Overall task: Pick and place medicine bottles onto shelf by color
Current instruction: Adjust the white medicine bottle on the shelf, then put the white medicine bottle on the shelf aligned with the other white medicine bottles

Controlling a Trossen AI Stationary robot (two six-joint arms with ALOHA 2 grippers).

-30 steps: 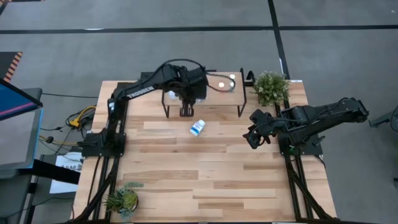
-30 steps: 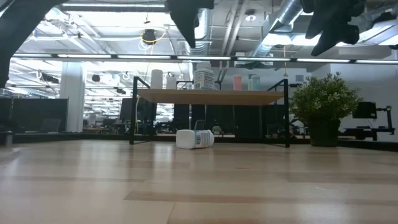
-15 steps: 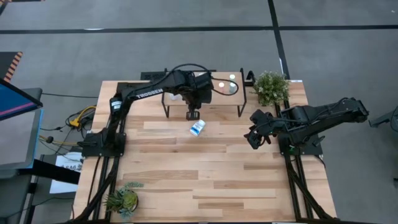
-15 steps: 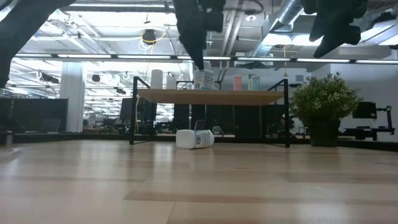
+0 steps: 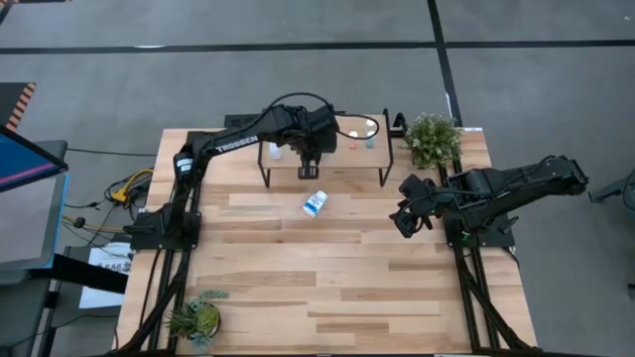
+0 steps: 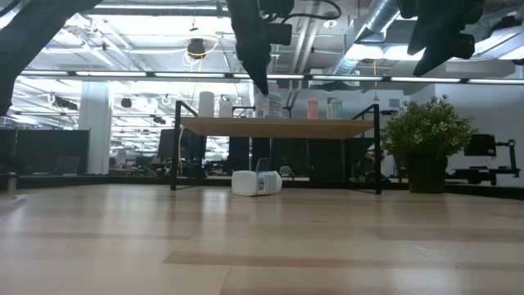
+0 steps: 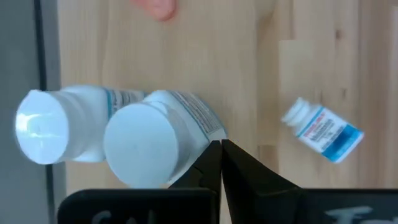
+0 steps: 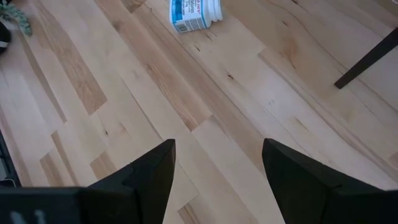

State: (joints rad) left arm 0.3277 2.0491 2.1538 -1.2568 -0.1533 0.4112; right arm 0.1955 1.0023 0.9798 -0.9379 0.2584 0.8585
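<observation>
Risk: left gripper (image 7: 219,163), jaws closed and empty, topples the upright white bottle (image 7: 149,142) on the shelf (image 5: 347,159).
Right gripper (image 8: 217,165) hangs open, well clear of the fallen bottle (image 5: 315,204).

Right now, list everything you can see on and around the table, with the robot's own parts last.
Shelf: one, light wood top on black legs, far middle of the table.
White bottles on shelf: two seen from the left wrist, standing side by side.
Small bottles on shelf: at least two, pink and pale green, toward its right end.
Fallen bottle: one, white with blue label, lying on the table in front of the shelf.
Potted plants: two, green, far right corner and near left corner.
Table: one, wooden planks.
Left gripper: shut, empty, above the shelf's front edge.
Right gripper: open, waiting at the right.
</observation>
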